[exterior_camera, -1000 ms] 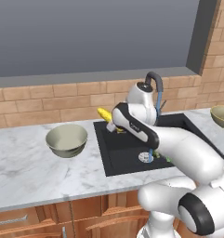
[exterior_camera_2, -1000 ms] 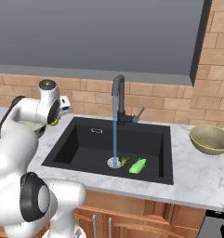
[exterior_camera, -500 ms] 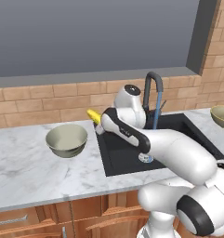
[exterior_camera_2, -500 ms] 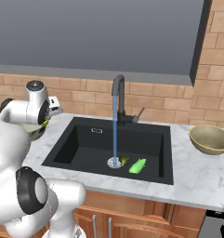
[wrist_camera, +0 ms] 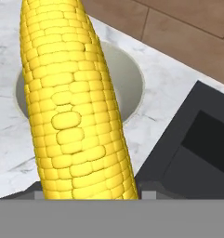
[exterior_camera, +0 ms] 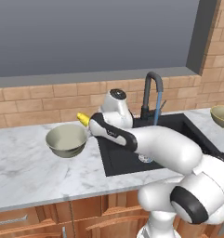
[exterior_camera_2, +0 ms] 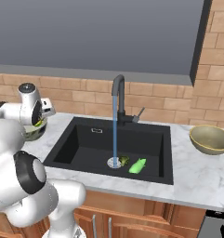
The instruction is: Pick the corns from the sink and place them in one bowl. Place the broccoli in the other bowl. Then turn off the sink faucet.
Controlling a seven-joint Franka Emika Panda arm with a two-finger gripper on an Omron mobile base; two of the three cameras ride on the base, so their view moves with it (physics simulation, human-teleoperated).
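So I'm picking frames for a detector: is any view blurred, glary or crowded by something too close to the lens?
Left base view: sharp and evenly lit, soft shadow under the pale bowl. Right base view: just as crisp, no glare on the black sink; the water stream reads clearly. Hand view: the yellow corn cob, very close, hides much of the bowl, yet its kernels stay sharp.

Yellow corn cob [wrist_camera: 71, 102] over pale bowl [wrist_camera: 127, 79]

white marble counter [exterior_camera: 25, 172] under brick backsplash [exterior_camera: 34, 100].
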